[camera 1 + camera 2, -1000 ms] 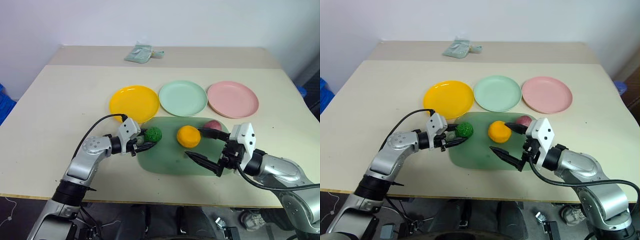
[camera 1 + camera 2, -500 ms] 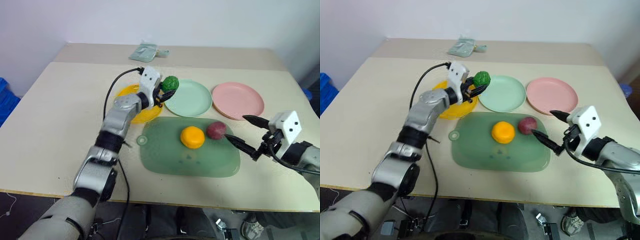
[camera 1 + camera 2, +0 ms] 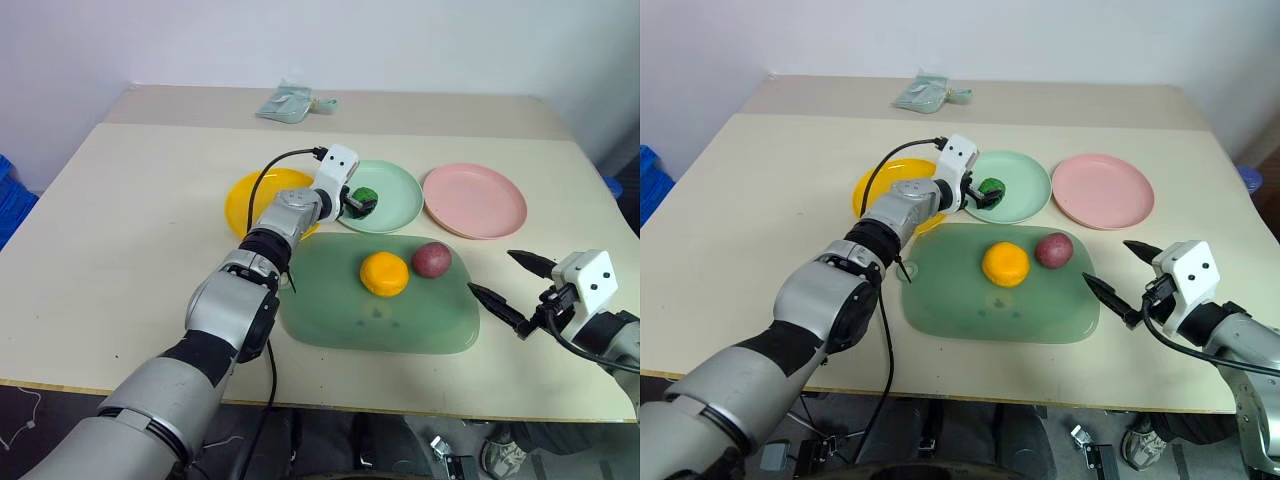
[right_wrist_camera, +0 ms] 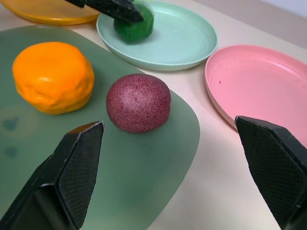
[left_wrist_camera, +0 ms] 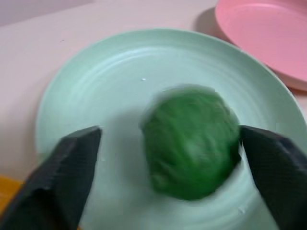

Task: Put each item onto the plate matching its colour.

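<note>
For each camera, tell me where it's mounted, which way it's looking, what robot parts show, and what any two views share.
Head stereo pair: on the head, looking forward and down at the table; both arms show.
Left wrist: looks along the left end effector, open, at the green ball on the mint plate.
Right wrist: looks along the right end effector, open, at the purple fruit and orange fruit.
Shared: both wrist views show the green ball, mint plate and pink plate.

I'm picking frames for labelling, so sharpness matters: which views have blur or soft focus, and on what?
Left wrist view: the green ball is smeared, as if by motion, on the mint green plate, and the near fingertips are soft. Right wrist view: the red-purple fruit and orange fruit are crisp. Eye views: evenly lit, sharp.
</note>
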